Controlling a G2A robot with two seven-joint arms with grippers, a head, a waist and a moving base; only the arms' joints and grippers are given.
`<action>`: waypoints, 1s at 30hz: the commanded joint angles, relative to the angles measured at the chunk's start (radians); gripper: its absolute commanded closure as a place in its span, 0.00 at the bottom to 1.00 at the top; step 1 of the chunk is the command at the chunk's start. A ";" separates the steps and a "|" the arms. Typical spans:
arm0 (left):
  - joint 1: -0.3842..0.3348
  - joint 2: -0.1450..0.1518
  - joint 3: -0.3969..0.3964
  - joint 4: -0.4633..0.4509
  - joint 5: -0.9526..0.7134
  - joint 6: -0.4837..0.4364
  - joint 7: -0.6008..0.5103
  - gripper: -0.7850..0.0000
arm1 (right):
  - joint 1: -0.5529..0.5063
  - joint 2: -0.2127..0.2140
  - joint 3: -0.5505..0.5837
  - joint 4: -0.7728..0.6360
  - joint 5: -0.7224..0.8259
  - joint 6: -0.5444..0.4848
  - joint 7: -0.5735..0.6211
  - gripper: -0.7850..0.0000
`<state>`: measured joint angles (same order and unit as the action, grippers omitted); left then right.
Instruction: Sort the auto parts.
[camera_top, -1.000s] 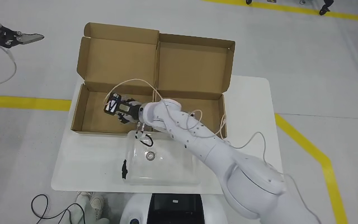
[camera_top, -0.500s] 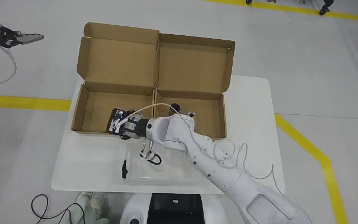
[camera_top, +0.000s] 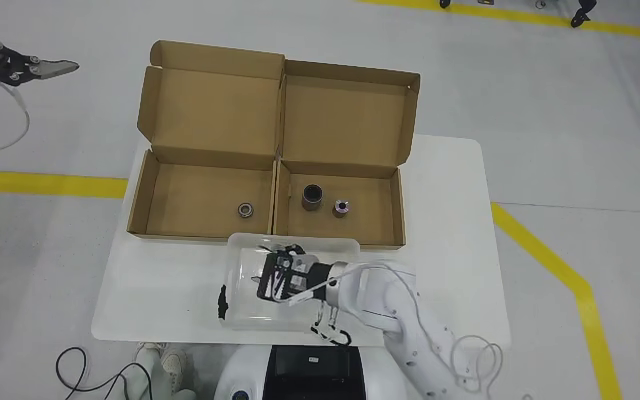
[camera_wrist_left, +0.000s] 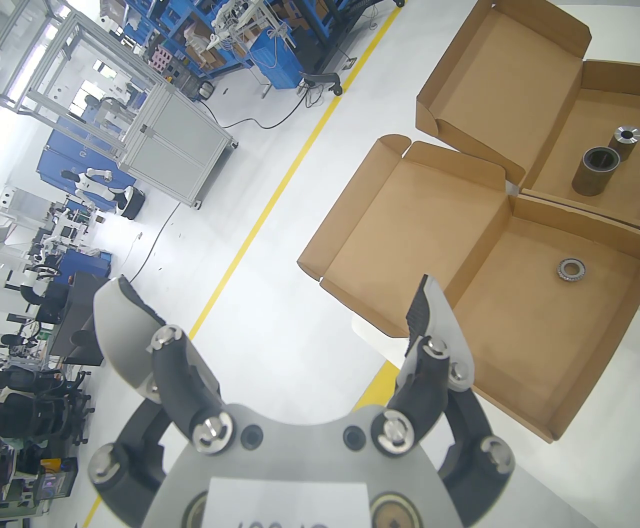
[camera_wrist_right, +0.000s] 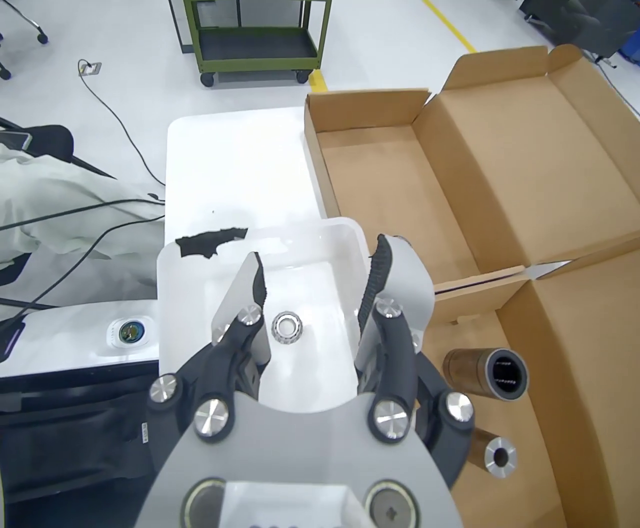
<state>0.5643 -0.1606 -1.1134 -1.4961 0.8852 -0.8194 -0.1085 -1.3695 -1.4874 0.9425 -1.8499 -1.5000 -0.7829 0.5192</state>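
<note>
Auto parts looked mostly sorted to me. In the top view a bearing ring (camera_top: 245, 209) sat alone in the left box (camera_top: 180, 210). The right box (camera_top: 375, 215) held a dark sleeve (camera_top: 311, 197) with a small metal bushing (camera_top: 343, 207) just beside it. Both boxes ran across the middle of the frame on the white desk (camera_top: 450, 200). As far as I could tell, what was left was one more bearing (camera_wrist_right: 287, 327), lying on the floor of the clear bin (camera_top: 300, 240) at lower centre. Right gripper (camera_wrist_right: 320, 252) hovered over it, fingers partly open and holding nothing, not touching the bearing. Left gripper (camera_wrist_left: 272, 295) hung way off the desk at the upper left, fingers also apart and empty. My guess was that the last bearing belonged with the ring in the left box. A black scrap (camera_top: 222, 300) sat at the bin's left edge, and I had no idea if it counted.
</note>
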 joint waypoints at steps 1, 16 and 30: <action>0.000 0.000 0.000 0.000 0.000 0.000 0.000 0.00 | -0.006 0.005 -0.001 0.011 -0.018 -0.004 0.000 0.54; 0.000 0.000 0.000 0.000 0.000 0.000 0.000 0.00 | 0.039 0.012 -0.118 0.197 -0.159 0.070 -0.024 0.55; 0.000 0.000 0.000 0.000 0.000 0.000 0.000 0.00 | 0.093 0.005 -0.196 0.303 -0.220 0.159 -0.058 0.53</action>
<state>0.5643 -0.1606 -1.1134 -1.4961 0.8852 -0.8194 -0.1085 -1.2804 -1.4821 0.7497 -1.5552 -1.7184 -0.6272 0.4640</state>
